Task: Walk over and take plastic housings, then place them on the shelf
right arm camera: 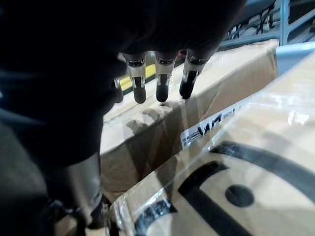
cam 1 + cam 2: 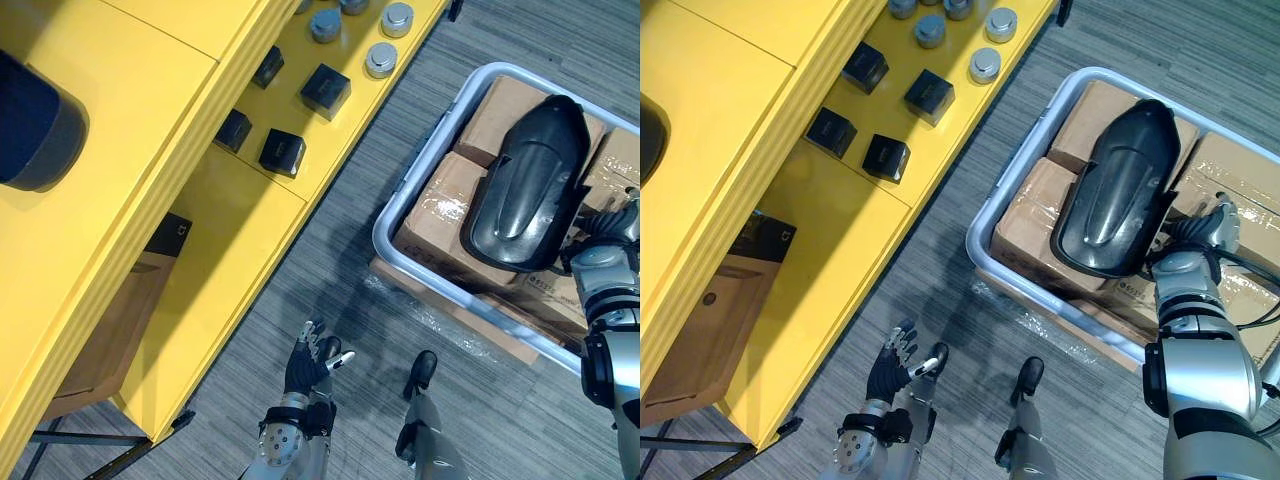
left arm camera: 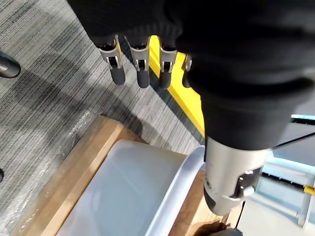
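Reach-in phase, by my reading. Best approach: slide the right hand point(image 2: 1205, 225) in under the near rim of the glossy black fender-shaped plastic housing point(image 2: 525, 185), thumb over the top. Grip the edge rather than the slick crown. The piece is long, so a second hold on the far side seems wise.

Housing lies across taped brown cardboard boxes point(image 2: 440, 215) in a pale grey plastic tub point(image 2: 422, 160). Right fingers point(image 1: 160, 83) are straight and empty, over the boxes, just beside the housing's lower right edge. Contact unclear. Left hand point(image 2: 310, 360) is high over the carpet, well apart, fingers relaxed.
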Available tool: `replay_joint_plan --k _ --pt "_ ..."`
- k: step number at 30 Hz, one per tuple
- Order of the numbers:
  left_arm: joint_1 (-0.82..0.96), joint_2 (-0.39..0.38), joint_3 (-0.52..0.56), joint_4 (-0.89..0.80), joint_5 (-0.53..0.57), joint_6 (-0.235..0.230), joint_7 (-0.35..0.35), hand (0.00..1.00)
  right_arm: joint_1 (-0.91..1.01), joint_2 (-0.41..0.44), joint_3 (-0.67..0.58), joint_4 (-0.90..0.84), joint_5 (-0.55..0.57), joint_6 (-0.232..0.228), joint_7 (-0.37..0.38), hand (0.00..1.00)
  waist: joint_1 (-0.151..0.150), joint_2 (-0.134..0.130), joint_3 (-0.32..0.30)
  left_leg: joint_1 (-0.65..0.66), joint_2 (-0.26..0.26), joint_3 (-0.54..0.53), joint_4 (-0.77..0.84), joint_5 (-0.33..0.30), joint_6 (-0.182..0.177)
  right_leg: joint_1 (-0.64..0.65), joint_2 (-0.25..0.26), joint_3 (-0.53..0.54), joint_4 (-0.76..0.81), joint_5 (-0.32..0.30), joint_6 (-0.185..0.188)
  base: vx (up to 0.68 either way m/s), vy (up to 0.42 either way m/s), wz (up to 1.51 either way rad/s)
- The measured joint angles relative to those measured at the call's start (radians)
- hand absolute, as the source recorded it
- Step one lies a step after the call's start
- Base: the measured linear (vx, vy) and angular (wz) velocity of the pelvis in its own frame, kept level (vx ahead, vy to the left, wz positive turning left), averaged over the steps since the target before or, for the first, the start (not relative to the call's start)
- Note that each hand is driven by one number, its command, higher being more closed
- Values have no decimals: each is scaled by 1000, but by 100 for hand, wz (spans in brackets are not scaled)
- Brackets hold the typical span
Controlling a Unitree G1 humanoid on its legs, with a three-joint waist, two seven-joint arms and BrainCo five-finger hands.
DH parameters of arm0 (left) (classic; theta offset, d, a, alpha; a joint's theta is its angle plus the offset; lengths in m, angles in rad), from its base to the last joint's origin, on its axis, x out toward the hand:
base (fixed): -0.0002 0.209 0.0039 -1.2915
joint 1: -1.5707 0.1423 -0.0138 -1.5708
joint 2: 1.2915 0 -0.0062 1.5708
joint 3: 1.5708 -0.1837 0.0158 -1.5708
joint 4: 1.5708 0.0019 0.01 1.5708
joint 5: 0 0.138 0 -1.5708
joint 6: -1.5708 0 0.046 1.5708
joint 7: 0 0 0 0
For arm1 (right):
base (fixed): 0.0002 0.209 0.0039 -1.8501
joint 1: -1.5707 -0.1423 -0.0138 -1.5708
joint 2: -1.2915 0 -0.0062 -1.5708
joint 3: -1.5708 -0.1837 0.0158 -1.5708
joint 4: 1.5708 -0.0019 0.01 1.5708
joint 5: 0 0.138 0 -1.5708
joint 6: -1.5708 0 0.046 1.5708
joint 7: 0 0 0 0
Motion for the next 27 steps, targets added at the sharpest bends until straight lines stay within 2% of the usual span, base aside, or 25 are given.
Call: replay_joint_plan --k 5,10,16,23,27 --pt "-1 -7 1 0 1 0 32 0 -2 54 1 -159 -7 2 -49 0 -1 -1 1 12 5 32 1 -1 0 -4 1 29 0 9 -12 7 -32 -17" --pt "-4 -12 5 11 5 0 50 0 -22 81 -1 -338 -23 3 -140 0 -13 -4 3 25 13 52 -3 -2 -1 -5 6 53 0 13 -17 -2 -34 -13" --pt "-17 -9 9 25 9 -4 79 0 -22 153 -37 -513 -84 6 -242 0 -19 -10 6 30 20 52 -15 0 -3 -6 15 54 -1 14 -18 18 -41 -1" --pt "-18 -4 11 32 8 -21 87 0 -19 235 -37 -535 -84 6 -255 0 -18 -20 11 36 25 49 -30 6 -2 -5 15 53 -1 15 -18 41 -30 1" --pt "-18 -4 12 33 8 -24 93 0 -19 259 -37 -431 -81 5 -233 0 -14 -22 11 36 25 46 -34 9 -2 -5 15 51 -1 15 -18 14 -13 1"
